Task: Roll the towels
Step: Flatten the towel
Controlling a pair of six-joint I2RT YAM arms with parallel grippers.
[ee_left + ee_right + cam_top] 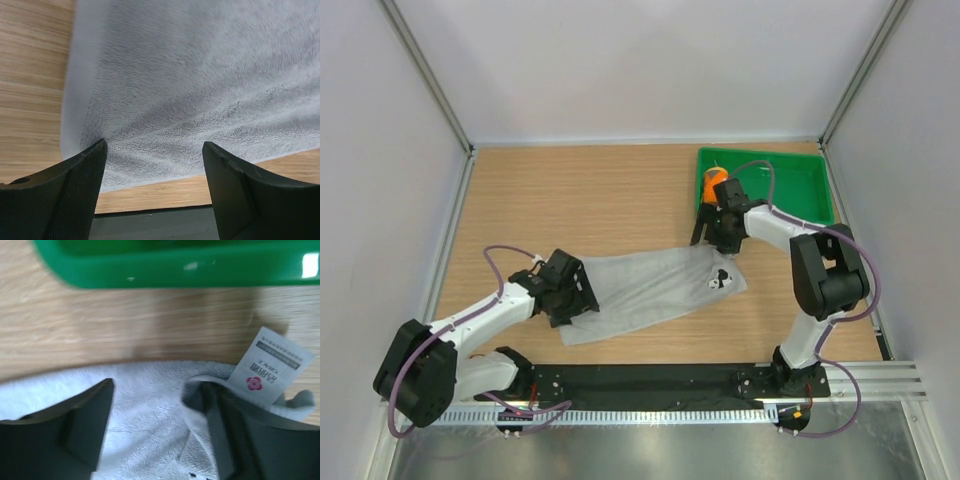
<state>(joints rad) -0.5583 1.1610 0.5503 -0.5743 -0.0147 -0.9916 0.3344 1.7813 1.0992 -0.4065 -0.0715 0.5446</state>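
A: The grey towel (650, 285) is seen spread flat on the table (570, 190), not yet rolled. The left gripper (154, 147) is held low over one end, jaws wide apart, nothing pinched. Cloth is seen beneath and ahead of both fingers, and the towel's end edge lies just outside one of them.

B: The right gripper (156, 385) is set at the opposite end, jaws likewise apart, nothing clamped. A flipped-up corner carrying the label (270, 367) is lying against one finger. The green tray (150, 270) is found just beyond the fingertips.

A: And the orange towel (714, 183) is sitting in that tray, just past the right gripper, already bundled up, it appears.

B: So rolling the grey one is judged to be the job left. What can be spoiled from here?

A: Plenty. If only the surface pile is caught when the jaws are closed, the edge could slip out and no first turn would be formed.

B: If the two ends are picked up unevenly, the cloth could be dragged askew, and a cone would be rolled rather than a tube.

A: That flipped corner is a worry too. It could be trapped inside and a lump made, or the roll sprung open once released.

B: The tray wall is close ahead of the right fingers, so it could be knocked by a forward push.
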